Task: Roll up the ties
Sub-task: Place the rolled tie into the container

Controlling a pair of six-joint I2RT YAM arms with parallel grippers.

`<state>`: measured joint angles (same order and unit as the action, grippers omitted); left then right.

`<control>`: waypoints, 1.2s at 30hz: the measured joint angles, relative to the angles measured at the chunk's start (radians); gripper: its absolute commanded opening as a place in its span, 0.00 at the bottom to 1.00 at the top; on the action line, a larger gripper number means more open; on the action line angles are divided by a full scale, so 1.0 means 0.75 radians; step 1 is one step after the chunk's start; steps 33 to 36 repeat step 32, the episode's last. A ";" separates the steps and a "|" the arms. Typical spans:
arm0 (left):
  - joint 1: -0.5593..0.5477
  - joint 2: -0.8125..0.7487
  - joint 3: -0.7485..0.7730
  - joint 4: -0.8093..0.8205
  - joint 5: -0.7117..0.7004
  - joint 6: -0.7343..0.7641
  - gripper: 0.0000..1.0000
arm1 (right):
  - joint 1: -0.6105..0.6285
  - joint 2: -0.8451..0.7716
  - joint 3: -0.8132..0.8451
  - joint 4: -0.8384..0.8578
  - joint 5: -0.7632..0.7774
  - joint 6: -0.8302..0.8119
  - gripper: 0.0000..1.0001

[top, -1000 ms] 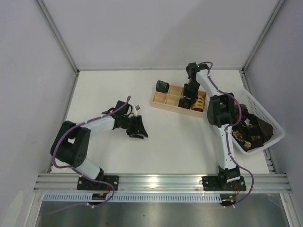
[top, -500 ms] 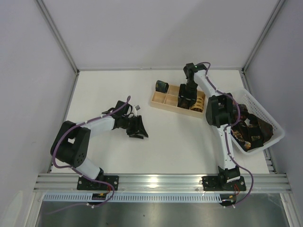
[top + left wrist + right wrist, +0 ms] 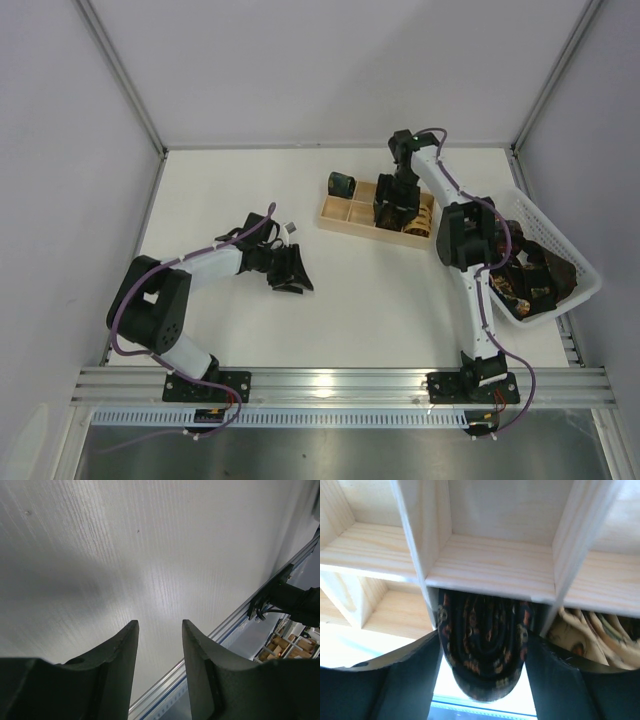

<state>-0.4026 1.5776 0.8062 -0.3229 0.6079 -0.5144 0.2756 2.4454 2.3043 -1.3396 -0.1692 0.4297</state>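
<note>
My right gripper [image 3: 392, 208] reaches down over the pale wooden tray [image 3: 345, 211]. In the right wrist view a rolled dark tie [image 3: 482, 655] with orange-tan marks sits in a tray compartment, between the spread fingers of that gripper [image 3: 482, 634]. The gripper is open and the fingers stand just beside the coil. A tan-gold rolled tie [image 3: 585, 635] fills the neighbouring compartment [image 3: 425, 215]. A dark green coil [image 3: 343, 183] stands in the tray's far left corner compartment. My left gripper [image 3: 297, 272] hovers low over bare table, open [image 3: 159, 622] and empty.
A white mesh basket [image 3: 575, 262] at the right edge holds several unrolled dark ties [image 3: 530, 280]. The tray's other compartments [image 3: 492, 567] show bare wood. A metal rail [image 3: 340, 385] runs along the table's near edge.
The right gripper's jaws have spread apart around the dark rolled tie, which stays in its compartment. That wrist has shifted slightly left. The left arm has not moved.
</note>
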 measured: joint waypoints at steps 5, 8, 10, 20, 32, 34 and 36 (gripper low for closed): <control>0.000 -0.002 0.000 0.000 0.001 0.001 0.53 | 0.004 -0.032 0.043 -0.012 0.017 -0.006 0.80; 0.000 -0.011 0.000 -0.001 0.001 0.001 0.54 | 0.004 -0.042 0.100 -0.012 0.024 -0.006 0.85; 0.000 -0.024 0.000 -0.001 0.001 0.001 0.55 | 0.004 -0.051 0.148 -0.014 0.021 -0.005 0.86; 0.000 -0.251 -0.004 -0.047 0.048 0.035 1.00 | 0.026 -0.518 -0.092 0.033 0.176 -0.012 1.00; 0.001 -0.491 -0.208 0.054 0.051 -0.111 1.00 | 0.245 -1.723 -1.661 0.607 0.258 0.166 1.00; 0.001 -0.491 -0.208 0.054 0.051 -0.111 1.00 | 0.245 -1.723 -1.661 0.607 0.258 0.166 1.00; 0.001 -0.491 -0.208 0.054 0.051 -0.111 1.00 | 0.245 -1.723 -1.661 0.607 0.258 0.166 1.00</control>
